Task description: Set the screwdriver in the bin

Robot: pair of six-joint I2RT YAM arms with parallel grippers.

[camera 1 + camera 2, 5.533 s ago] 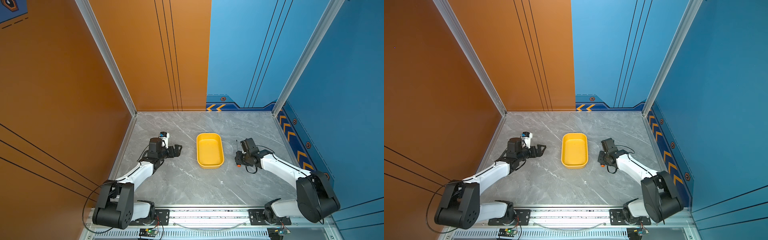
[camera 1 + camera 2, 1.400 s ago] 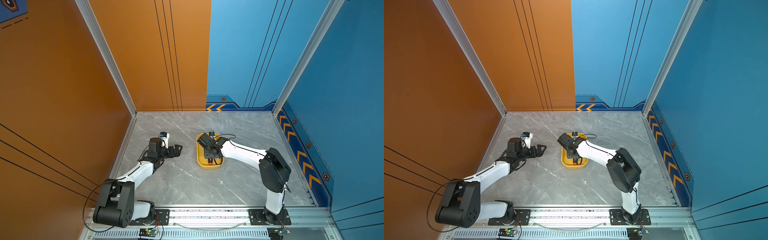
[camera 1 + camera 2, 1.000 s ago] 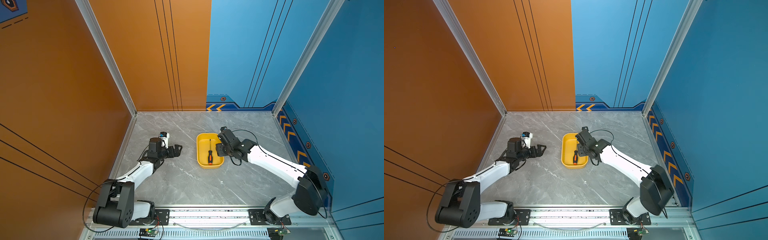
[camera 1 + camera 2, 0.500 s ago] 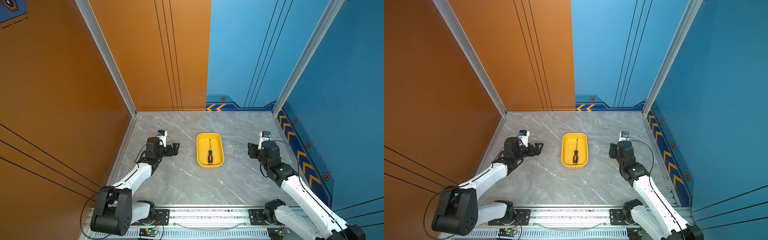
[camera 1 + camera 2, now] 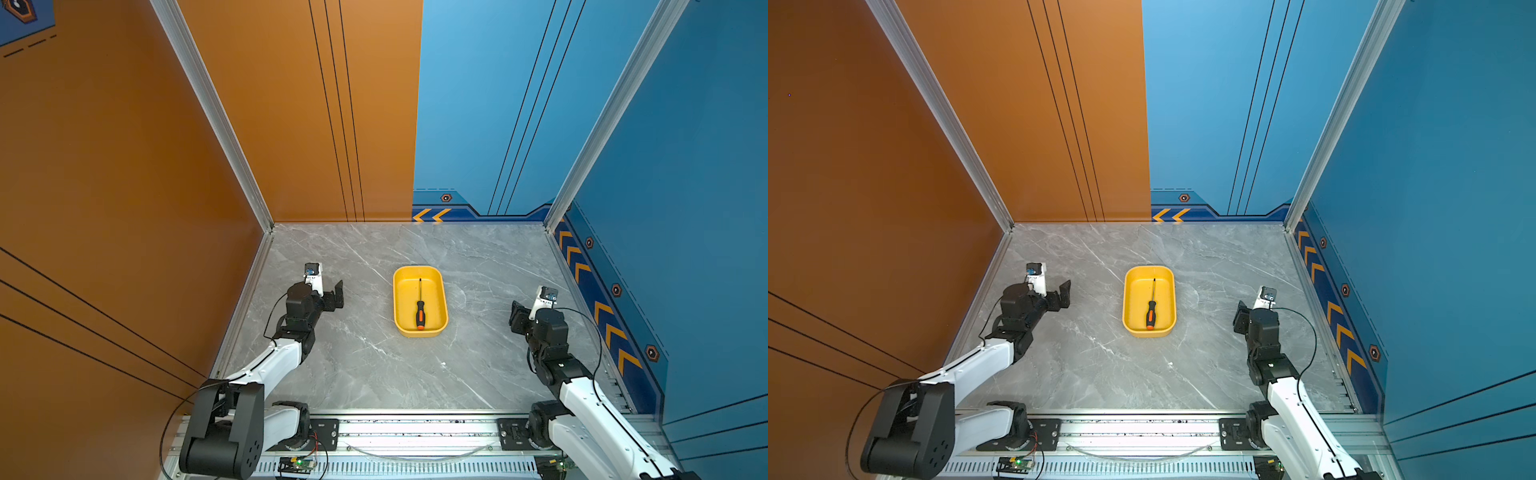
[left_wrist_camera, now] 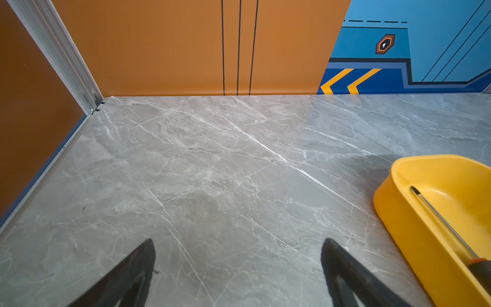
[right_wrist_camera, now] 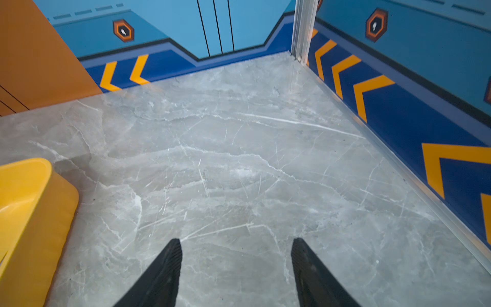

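Observation:
The screwdriver (image 5: 419, 305) (image 5: 1150, 308) lies lengthwise inside the yellow bin (image 5: 405, 309) (image 5: 1136, 309) in the middle of the marble floor, orange handle end toward the front. Nothing is touching it. My left gripper (image 5: 337, 295) (image 5: 1064, 293) hovers open to the left of the bin, well apart from it. My right gripper (image 5: 516, 316) (image 5: 1237, 318) stands open far to the bin's right. In the left wrist view the open gripper (image 6: 239, 242) frames bare floor, with the bin (image 6: 398, 215) and the screwdriver's shaft (image 6: 438, 215) off to one side. The right wrist view shows its open gripper (image 7: 236, 240) and a corner of the bin (image 7: 39, 212).
Orange walls close off the left and the back left, blue walls with chevron stripes (image 5: 602, 311) the back right and the right. A metal rail (image 5: 415, 428) carrying both arm bases runs along the front edge. Nothing else lies on the grey marble floor (image 5: 374, 365).
My right arm has pulled away from the bin to the far right, leaving the screwdriver lying in it. The left arm shifted slightly back and left.

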